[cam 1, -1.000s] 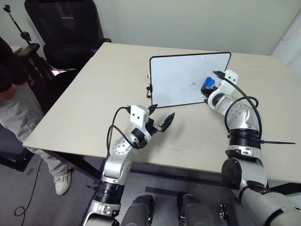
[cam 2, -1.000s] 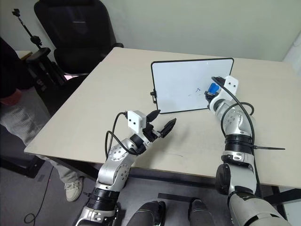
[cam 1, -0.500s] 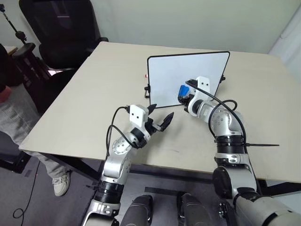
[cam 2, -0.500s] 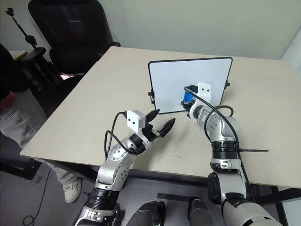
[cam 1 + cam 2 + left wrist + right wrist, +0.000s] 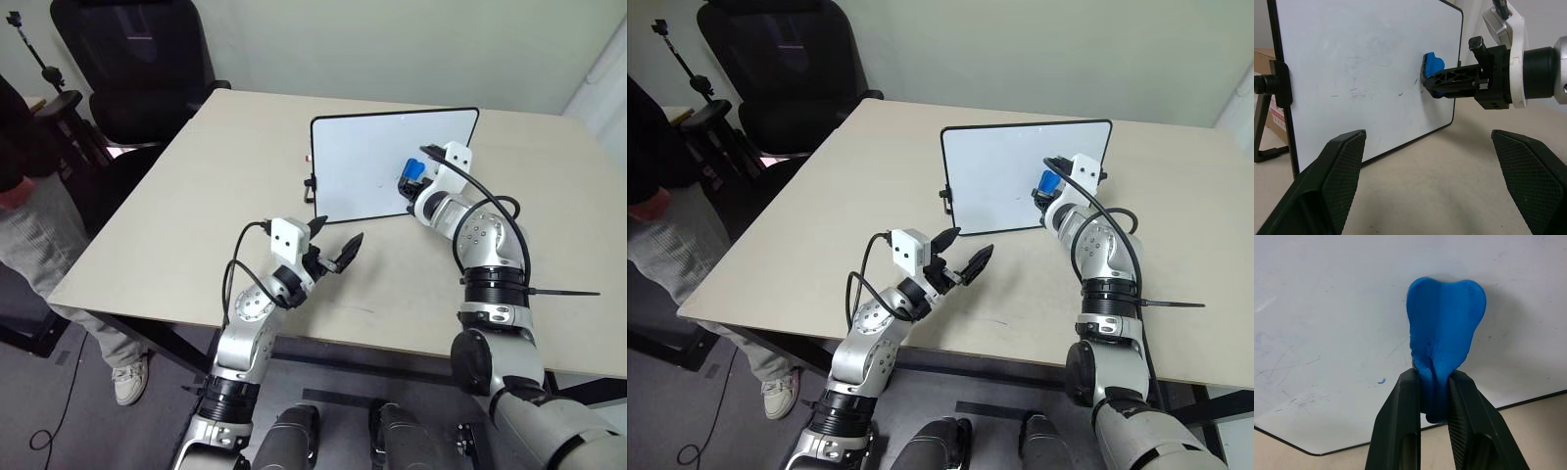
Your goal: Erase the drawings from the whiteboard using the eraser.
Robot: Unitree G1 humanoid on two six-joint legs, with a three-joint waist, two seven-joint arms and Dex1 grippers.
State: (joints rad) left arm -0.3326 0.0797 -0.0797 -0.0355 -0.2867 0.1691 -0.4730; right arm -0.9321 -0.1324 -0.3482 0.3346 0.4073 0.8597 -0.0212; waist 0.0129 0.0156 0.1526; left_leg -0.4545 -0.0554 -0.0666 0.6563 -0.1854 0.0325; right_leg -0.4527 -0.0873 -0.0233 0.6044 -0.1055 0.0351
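Note:
The whiteboard (image 5: 372,162) stands tilted on the table, white with a thin black frame. Faint smears and a small blue mark (image 5: 1381,380) of the drawings show on its surface in the wrist views. My right gripper (image 5: 409,181) is shut on the blue eraser (image 5: 1444,333), squeezing it between both fingers and pressing it against the right part of the board. My left gripper (image 5: 338,250) hovers open over the table in front of the board, its fingers (image 5: 1332,181) spread wide with nothing between them.
A black office chair (image 5: 142,69) stands behind the table's far left corner. A person (image 5: 24,196) stands at the left edge of the table. A tripod stand (image 5: 39,59) is at far left. A small box (image 5: 1273,112) sits behind the board's stand.
My right gripper with the eraser swept left across the board, then back toward the right, ending a little left of where it was a second ago. The left arm stayed still.

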